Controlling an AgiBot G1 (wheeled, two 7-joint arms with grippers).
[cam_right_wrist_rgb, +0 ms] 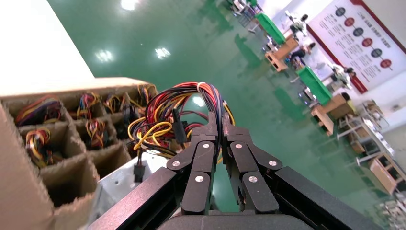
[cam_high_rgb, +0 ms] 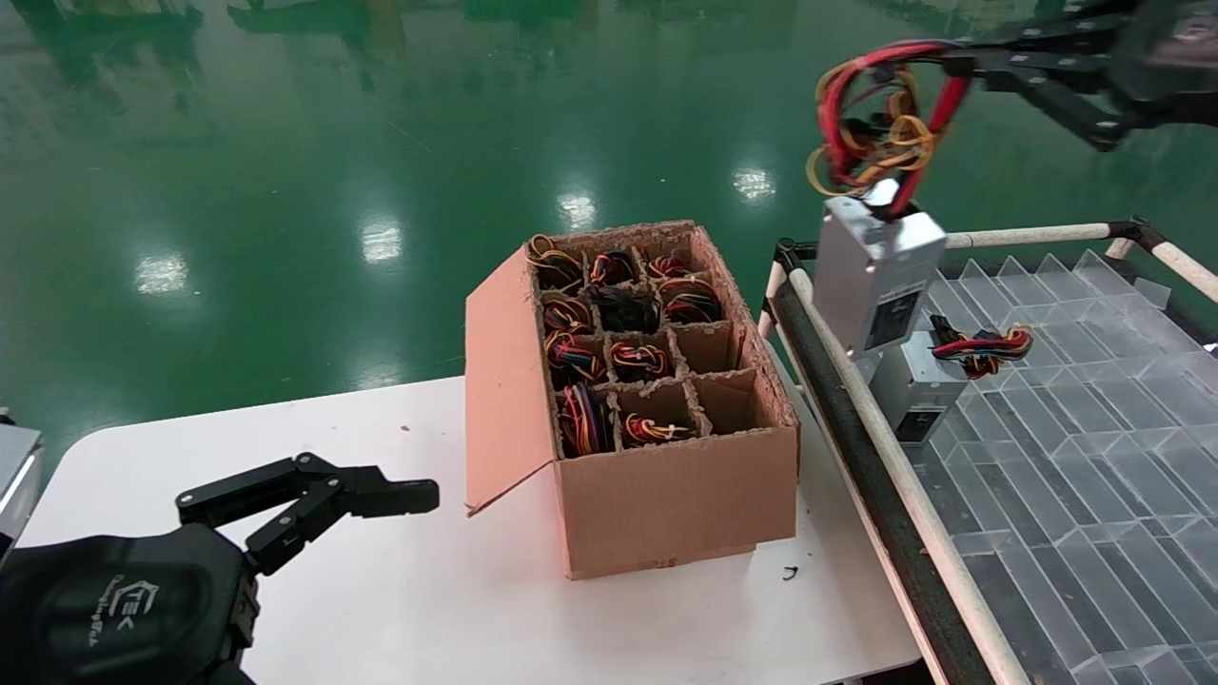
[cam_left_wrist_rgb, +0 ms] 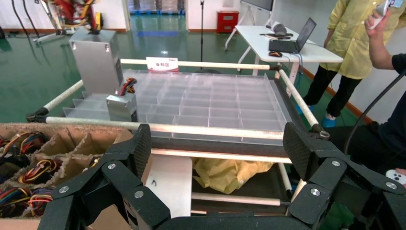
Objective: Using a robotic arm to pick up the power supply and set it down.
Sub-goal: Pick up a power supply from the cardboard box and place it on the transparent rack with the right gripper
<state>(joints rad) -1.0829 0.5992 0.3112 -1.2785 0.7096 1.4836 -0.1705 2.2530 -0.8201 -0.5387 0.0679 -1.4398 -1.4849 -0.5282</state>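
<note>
Nearest the head camera, at the near left over the white table [cam_high_rgb: 381, 609], the left gripper [cam_high_rgb: 419, 497] hangs parked, its fingers spread wide with nothing between them.

To its right on the table stands the cardboard box [cam_high_rgb: 666, 504], flap folded down on the left. Its divided cells mostly hold coiled wire bundles, while several on the near right are vacant.

Further right and high up, the right gripper [cam_high_rgb: 956, 67] has its fingers pinched together on the red loop of the wire bundle [cam_high_rgb: 875, 119]. The power supply [cam_high_rgb: 875, 281] dangles below by those wires, tilted, above the left rail of the clear tray rack [cam_high_rgb: 1094, 457]. Just beyond and below it, a second silver supply [cam_high_rgb: 918, 385] with a tied bundle already lies in a tray compartment.

The step in hand looks like the carry toward set-down. Since the power supply hangs from slack wires, it will likely swing, so travel should be slow and smooth. Lower it into an open compartment beside the one already placed, clear of the rail, and let the body rest fully before releasing the wires.
</note>
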